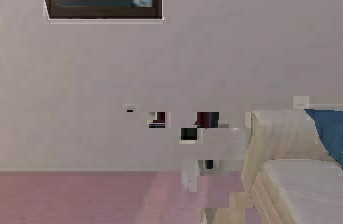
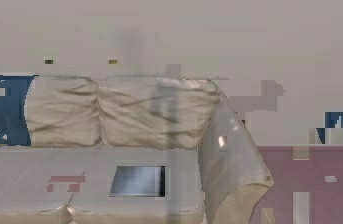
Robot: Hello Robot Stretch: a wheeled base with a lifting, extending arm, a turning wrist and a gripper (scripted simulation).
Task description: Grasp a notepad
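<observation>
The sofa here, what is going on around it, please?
A Stretch robot, sent to grasp a notepad, stands beside a cream sofa. On the seat lies a flat grey rectangle, possibly the notepad, and next to it a small reddish thing. A blue cushion leans at one end. Ahead, a bare wall and pink floor show some blocky patches of picture glitch.

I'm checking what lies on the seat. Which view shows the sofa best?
The arm side view: the sofa spans it, with back cushions, seat and armrest, and a flat dark rectangle on the seat. The forward view's right edge catches one end and a blue cushion.
</observation>
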